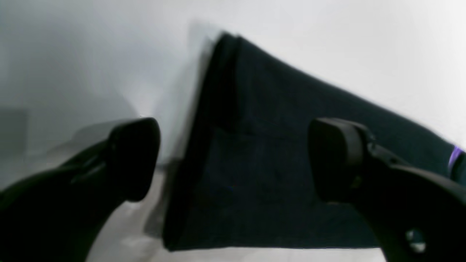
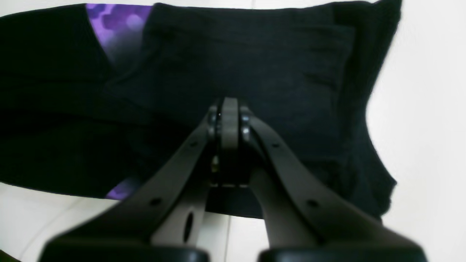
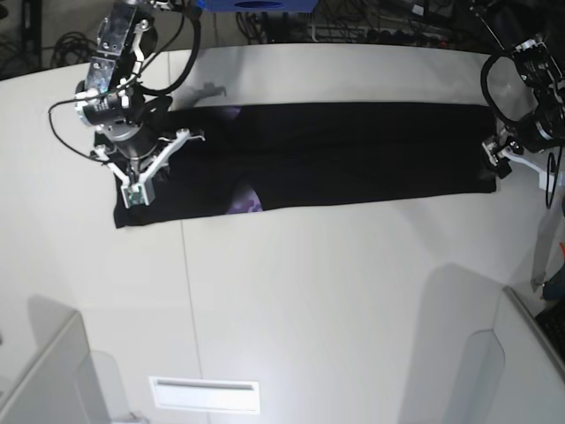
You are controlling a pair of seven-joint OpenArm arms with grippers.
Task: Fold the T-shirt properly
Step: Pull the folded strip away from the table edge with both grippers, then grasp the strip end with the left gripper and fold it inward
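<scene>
Base view: T-shirt (image 3: 335,155) lies as a long black band across the white table (image 3: 309,291), purple print peeking out. Right gripper (image 2: 229,120) over its end w/ fingers pressed together; left gripper (image 1: 233,160) spread wide at opposite end.

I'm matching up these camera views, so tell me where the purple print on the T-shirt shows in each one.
Left wrist: purple print is a sliver at the right edge, beside the open left gripper.
Right wrist: top left, plus a patch low left, beside the shut right gripper.
Base: small patches by the T-shirt left end.
Shared landmark: the white table.
</scene>
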